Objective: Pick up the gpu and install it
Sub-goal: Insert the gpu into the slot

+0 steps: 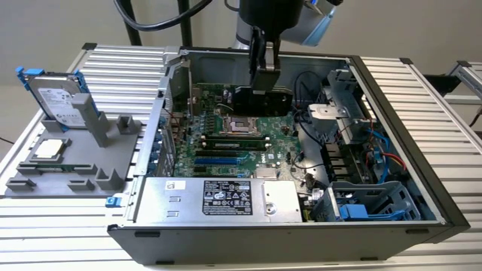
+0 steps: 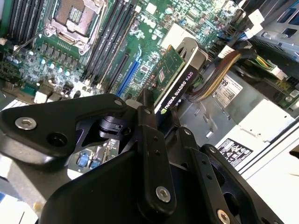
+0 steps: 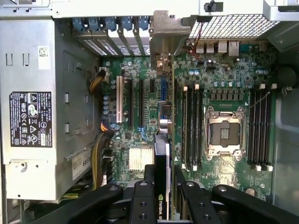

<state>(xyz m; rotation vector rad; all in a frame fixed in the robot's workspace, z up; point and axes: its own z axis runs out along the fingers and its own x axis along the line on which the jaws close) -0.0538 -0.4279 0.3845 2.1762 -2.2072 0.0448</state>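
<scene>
The claw (image 3: 161, 205) is pinching the gpu (image 3: 162, 154) by its upper edge, one finger (image 3: 142, 200) on each flat face, and holds it on edge above the motherboard (image 1: 233, 144) inside the open case (image 1: 391, 141) on the bench (image 1: 421, 84). In the first wrist view the card appears edge-on as a thin dark strip running from the claw toward the rear of the case, with its silver bracket (image 3: 164, 39) up near the blue slot latches (image 3: 112, 23). In the second wrist view the card (image 2: 175, 81) hangs clear of the board, its green face turned toward the socket (image 2: 74, 16) and its black face toward the power supply (image 2: 261, 126). It looks lifted but not yet seated. Doing this step well means, I judge, keeping the card plumb and parallel to the long slots (image 3: 119, 109), lining its lower edge over the chosen slot while the bracket meets the rear opening, then pressing straight down without twist. The cable bundle (image 2: 219, 70) beside the card could snag, so the descent should stay clear of it.
</scene>
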